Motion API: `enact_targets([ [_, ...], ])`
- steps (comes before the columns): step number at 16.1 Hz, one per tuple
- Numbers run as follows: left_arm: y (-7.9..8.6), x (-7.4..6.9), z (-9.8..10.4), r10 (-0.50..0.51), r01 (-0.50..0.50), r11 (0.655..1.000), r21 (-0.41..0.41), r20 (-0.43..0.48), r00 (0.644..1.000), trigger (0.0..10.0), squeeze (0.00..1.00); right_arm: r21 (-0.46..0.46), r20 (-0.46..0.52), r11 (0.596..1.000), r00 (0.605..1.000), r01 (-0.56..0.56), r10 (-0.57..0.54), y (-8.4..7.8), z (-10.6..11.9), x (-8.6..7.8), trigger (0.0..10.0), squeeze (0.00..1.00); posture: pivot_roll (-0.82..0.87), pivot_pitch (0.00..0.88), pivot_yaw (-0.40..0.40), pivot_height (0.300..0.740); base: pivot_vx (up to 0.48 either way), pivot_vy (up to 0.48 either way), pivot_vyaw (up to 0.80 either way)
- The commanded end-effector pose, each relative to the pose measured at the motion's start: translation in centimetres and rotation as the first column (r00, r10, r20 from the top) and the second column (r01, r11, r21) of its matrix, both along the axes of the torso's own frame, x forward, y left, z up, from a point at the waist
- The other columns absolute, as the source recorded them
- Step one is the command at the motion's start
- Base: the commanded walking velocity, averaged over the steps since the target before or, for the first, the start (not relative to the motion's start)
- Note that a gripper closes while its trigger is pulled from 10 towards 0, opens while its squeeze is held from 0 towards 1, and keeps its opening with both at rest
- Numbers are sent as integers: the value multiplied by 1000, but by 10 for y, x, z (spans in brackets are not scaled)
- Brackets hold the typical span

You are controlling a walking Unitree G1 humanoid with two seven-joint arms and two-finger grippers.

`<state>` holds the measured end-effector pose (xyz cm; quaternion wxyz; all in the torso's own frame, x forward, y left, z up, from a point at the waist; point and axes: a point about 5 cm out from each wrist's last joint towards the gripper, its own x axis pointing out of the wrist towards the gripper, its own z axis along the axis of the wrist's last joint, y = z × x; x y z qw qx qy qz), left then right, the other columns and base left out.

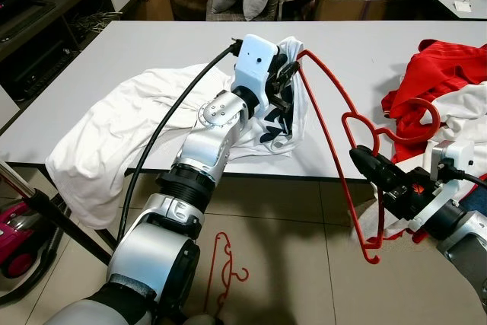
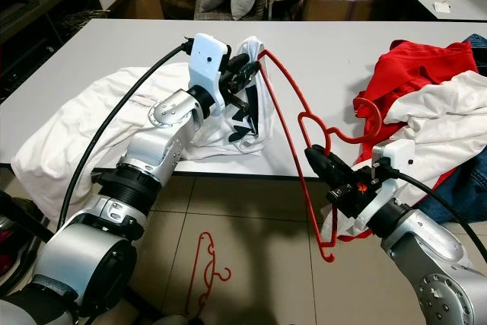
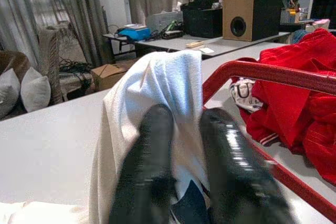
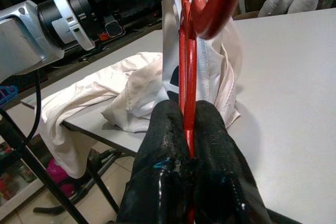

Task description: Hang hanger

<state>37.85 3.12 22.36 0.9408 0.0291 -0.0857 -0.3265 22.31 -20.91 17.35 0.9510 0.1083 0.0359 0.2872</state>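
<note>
A long white bench (image 1: 152, 43) carries a white shirt (image 1: 114, 123) that spills off its near edge on the robot's left, and a heap of red and white clothes (image 1: 441, 97) lies on its right end. Above the near edge, between the two arms, the red hanger (image 1: 323, 123) is held up in the air, tilted, with one end up at the raised fold of the shirt and its lower corner hanging below the bench edge over the tiled floor (image 1: 289, 218). The left gripper (image 1: 283, 81) is lifted over the bench with its jaws clamped on that fold of white cloth, right beside the hanger's upper end. The right gripper (image 1: 377, 165) sits lower, just off the bench edge, with its jaws clamped on the hanger's bar close under the hook (image 1: 422, 112). A second red hanger (image 1: 223, 268) lies on the floor below. The step in hand looks like threading the hanger into the shirt, so the garment is not yet on it and nothing has been hung. The next move probably calls for the left gripper to keep the cloth open and taut while the right one steers the hanger's upper end inside the fold without snagging the fabric or twisting in the grip.
</note>
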Motion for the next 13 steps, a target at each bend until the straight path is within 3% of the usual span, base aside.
enact_targets([
  [1, -2, 2, 7, -9, 9, 1000, 0, 6, 1000, 0, 0, 4, 17, 1000, 1000, -13, 13, 2, 3, 1, 10000, 0, -119, 21, 76, 740, 0, 0, 0],
  [8, 1, 7, 3, 32, -32, 999, 16, -20, 999, 0, 0, 4, 21, 1000, 1000, -15, 15, 2, 4, 0, 10000, 0, -122, 21, 77, 740, 0, 0, 0],
  [13, 15, 12, 12, 59, -60, 998, 17, 12, 998, 0, 0, 4, 16, 1000, 1000, -9, 9, 2, 2, 0, 10000, 0, -118, 20, 78, 740, 0, 0, 0],
])
